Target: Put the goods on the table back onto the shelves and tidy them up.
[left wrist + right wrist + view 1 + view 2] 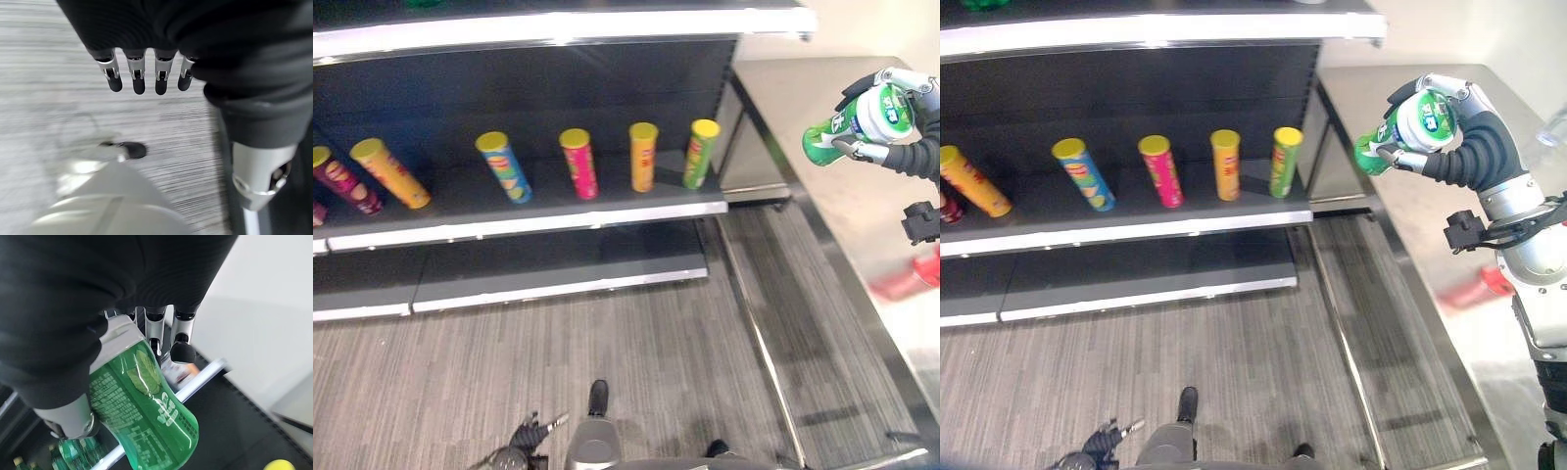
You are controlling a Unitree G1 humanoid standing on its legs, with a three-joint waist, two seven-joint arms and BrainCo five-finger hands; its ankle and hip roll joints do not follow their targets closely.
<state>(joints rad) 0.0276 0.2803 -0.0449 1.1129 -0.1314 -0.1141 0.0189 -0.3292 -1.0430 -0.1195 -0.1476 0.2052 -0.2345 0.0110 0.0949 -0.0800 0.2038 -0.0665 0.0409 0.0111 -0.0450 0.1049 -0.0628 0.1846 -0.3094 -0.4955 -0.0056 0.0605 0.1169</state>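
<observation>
The right hand (pixel 1449 137) holds a green bottle (pixel 1408 125) in the air over the steel worktop (pixel 1430 245) at the right of the scene, its fingers (pixel 181 340) curled round the body and the thumb closing on the other side. The bottle lies tilted, white-labelled end towards the camera, not upright. The left hand (pixel 146 73) hangs low near the floor with its fingers straight and slightly apart, holding nothing.

The shelf (pixel 558 220) to the left carries a row of tall snack tubes: a yellow-green one (pixel 700 152) at the right end, then an orange (pixel 643 157), a pink (pixel 578 163) and a blue (pixel 504 166), with two more further left. They stand close to the front edge, and all are upright.

The main risk looks to be the carry across: the bottle is smooth and rounded, and held at a slant it could slip or turn in the fingers as the arm swings left. A second risk is the bottle or forearm clipping the yellow-green tube, which seems likely to topple and knock its neighbours. The upper shelf (pixel 558 29) overhangs, so a high approach may strike its front lip. The right wrist view shows green bottles (pixel 73 453) on the upper shelf, probably where this one belongs, and a tilted set-down there could upset them.
</observation>
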